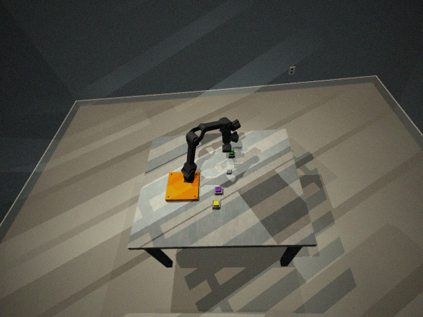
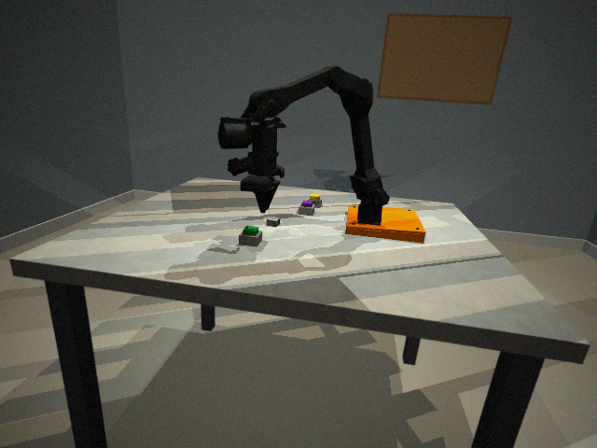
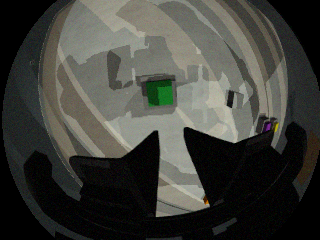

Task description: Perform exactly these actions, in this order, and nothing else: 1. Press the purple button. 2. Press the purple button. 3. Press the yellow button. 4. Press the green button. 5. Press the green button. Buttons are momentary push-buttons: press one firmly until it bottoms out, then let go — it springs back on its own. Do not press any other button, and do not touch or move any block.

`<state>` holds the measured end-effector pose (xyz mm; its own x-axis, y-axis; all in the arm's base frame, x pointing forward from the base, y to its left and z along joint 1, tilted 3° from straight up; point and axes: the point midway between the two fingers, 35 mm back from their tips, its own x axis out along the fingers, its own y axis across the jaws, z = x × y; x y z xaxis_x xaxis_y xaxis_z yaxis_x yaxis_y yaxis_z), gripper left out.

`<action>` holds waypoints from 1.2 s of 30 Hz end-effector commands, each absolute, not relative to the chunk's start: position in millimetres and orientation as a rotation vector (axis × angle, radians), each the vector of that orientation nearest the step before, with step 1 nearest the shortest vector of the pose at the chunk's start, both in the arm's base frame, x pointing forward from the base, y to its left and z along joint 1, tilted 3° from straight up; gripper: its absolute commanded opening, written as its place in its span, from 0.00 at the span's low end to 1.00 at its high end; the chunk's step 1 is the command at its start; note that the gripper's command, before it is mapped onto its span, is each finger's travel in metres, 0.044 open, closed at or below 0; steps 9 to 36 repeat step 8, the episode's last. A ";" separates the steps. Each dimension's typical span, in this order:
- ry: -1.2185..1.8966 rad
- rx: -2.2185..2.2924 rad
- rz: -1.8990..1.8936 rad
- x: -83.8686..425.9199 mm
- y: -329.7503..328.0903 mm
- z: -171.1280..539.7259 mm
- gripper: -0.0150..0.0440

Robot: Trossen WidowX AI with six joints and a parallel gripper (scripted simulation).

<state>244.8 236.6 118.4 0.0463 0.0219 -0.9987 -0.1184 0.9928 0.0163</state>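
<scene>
Top view sides used for the edges. Green button [image 1: 230, 152] [image 2: 250, 231] [image 3: 160, 93] sits on the worktop [image 1: 191, 232] [image 2: 434, 308] [image 3: 90, 75] toward the far edge, right of the middle. Cap faces straight up, housing flat and upright. Outline near square, no clear long axis; sides run roughly along the worktop edges.

Purple button [image 1: 218, 189] [image 2: 307, 203] [image 3: 268, 127] is around mid-worktop, cap up, also squarish. Yellow button [image 1: 215, 203] [image 2: 314, 197] [image 3: 276, 126] is just beside it on the near-edge side, apart, cap up, no obvious long axis. The purple-yellow line runs mostly from far edge to near edge.

Small gray block [image 1: 229, 172] [image 2: 272, 221] [image 3: 234, 99] lies between green and purple, touching neither.

Tool [image 1: 227, 150] [image 2: 262, 211] [image 3: 171, 134] points down above the worktop, near the green button but off its cap. Tips apart, partly open, nothing gripped. Black arm [image 1: 191, 150] [image 2: 359, 134] stands on the orange plate [image 1: 172, 194] [image 2: 405, 226] [image 3: 206, 200], toward the left edge, and reaches toward the far right corner.
</scene>
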 end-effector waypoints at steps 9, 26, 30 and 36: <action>1.505 -0.072 0.123 207.9 227.1 152.5 0.87; 1.505 -0.072 0.123 207.9 227.1 152.5 0.87; 1.505 -0.072 0.123 207.9 227.1 152.5 0.87; 1.505 -0.072 0.123 207.9 227.1 152.5 0.87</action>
